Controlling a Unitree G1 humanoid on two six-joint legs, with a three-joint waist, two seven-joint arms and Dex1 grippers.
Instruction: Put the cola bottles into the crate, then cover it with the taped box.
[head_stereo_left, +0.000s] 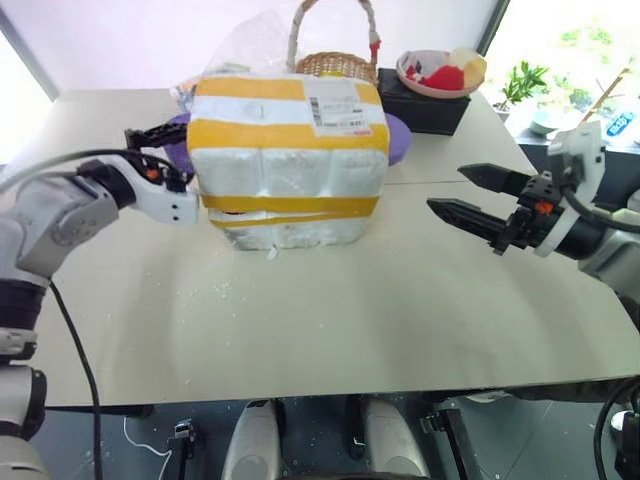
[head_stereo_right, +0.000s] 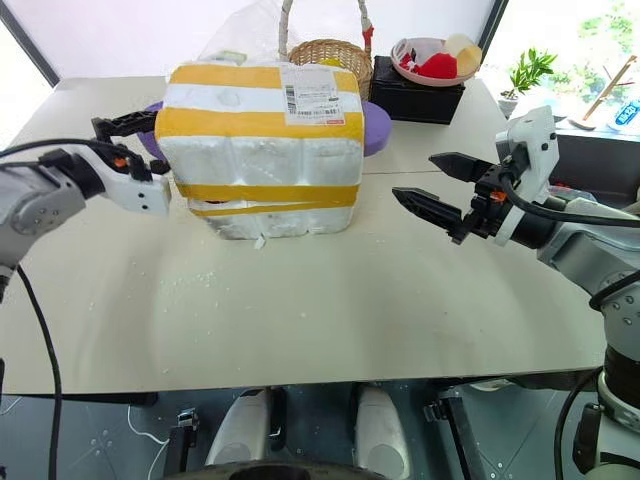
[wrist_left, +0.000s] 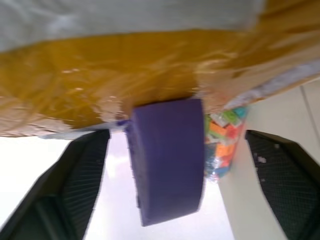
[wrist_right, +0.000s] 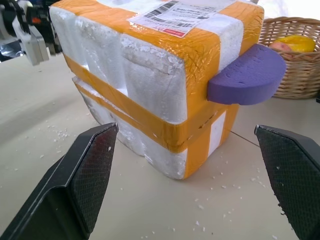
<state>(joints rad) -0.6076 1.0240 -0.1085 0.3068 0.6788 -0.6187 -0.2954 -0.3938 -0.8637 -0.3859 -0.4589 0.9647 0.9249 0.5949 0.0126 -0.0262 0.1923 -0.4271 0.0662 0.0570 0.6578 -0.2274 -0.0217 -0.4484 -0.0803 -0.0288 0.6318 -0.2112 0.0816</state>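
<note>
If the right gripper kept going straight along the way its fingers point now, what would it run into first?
Most likely the taped box: the open right gripper points at its near corner over bare table, and the box sits between its fingers in the wrist view.

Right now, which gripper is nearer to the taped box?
Left. The left gripper sits right beside the taped box, at its left side; the right gripper hangs apart, off its right side.

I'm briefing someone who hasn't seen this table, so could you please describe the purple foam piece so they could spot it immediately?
Start at the taped box, the big white foam block with yellow bands mid-table. Just behind it, in front of the wicker basket, lies the purple foam piece, poking out past both sides of the box. It is the one flat, rounded, solid purple thing there.
</note>
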